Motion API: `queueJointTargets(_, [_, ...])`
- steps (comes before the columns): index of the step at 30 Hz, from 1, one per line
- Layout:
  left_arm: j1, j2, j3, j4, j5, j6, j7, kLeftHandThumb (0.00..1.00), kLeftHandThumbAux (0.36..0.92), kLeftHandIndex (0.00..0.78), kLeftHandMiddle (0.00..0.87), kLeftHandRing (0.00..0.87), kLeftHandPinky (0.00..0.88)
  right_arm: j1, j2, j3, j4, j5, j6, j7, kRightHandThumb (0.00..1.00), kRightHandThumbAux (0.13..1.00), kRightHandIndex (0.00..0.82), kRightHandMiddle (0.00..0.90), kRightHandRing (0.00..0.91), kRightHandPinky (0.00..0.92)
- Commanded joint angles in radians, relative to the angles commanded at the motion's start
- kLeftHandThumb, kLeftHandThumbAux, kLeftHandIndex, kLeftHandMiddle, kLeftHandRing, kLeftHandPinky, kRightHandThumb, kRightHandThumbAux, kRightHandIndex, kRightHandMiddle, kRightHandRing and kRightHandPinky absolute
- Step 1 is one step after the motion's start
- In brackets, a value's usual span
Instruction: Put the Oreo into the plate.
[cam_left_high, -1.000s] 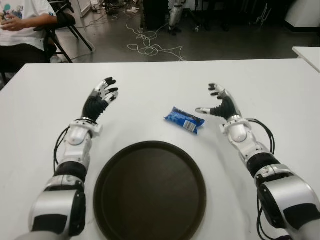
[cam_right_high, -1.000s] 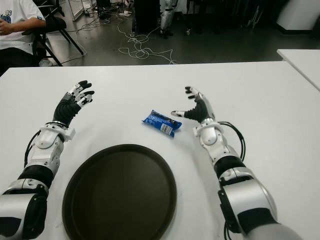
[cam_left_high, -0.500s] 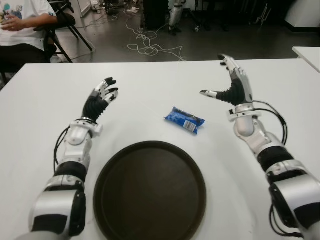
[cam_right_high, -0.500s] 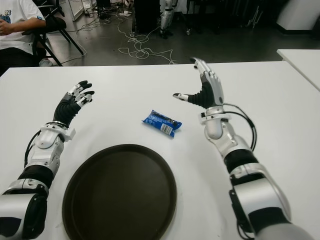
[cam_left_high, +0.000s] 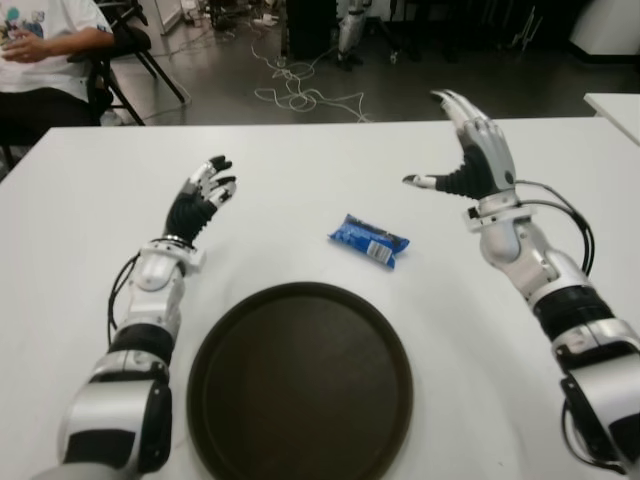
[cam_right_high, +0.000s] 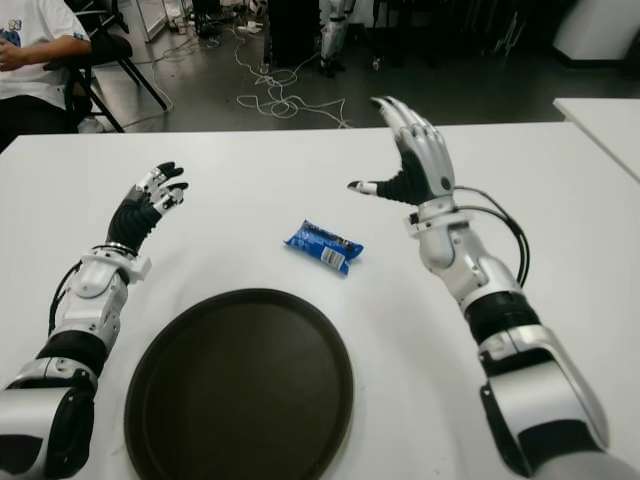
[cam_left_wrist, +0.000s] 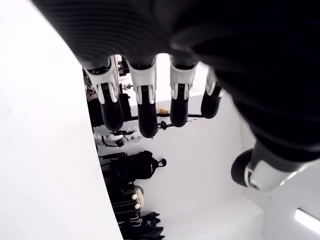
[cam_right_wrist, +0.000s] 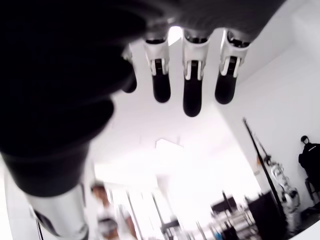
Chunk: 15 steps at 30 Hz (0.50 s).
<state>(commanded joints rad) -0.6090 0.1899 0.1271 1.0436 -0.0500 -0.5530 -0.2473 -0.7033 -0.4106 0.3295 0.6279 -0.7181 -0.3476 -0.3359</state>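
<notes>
No text, brand name or number can be read with certainty anywhere. White markings are seen on the small blue plastic snack packet (cam_left_high: 369, 240), but they are too small to be made out. A coloured print is seen on the white shirt of the seated person (cam_left_high: 40, 45), and it cannot be read either.

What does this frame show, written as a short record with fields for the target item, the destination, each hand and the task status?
target item: blue Oreo snack packet, lying on the white table, untouched
destination: round dark brown plate, nothing on it, nearer the robot than the packet
packet vs plate: apart, packet just beyond the plate's far rim
left hand: open, holding nothing, to the left of the packet
right hand: open, fingers together, raised, to the right of and beyond the packet
background: seated person at the far left corner
task status: packet not yet grasped
</notes>
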Motion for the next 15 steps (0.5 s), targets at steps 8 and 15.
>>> queueJointTargets(8, [0.004,0.0,0.004,-0.003,-0.005,0.002,-0.004,0.166,0.548,0.09,0.131,0.132,0.169,0.016,-0.019,0.037,-0.196,-0.046,0.173,0.246,0.0,0.78,0.106,0.133,0.157,0.166])
queueJointTargets(15, [0.008,-0.001,0.005,-0.013,-0.009,0.001,-0.011,0.162,0.562,0.098,0.138,0.134,0.156,-0.011,0.042,0.113,-0.145,-0.109,0.252,0.279,0.0,0.804,0.11,0.134,0.143,0.139])
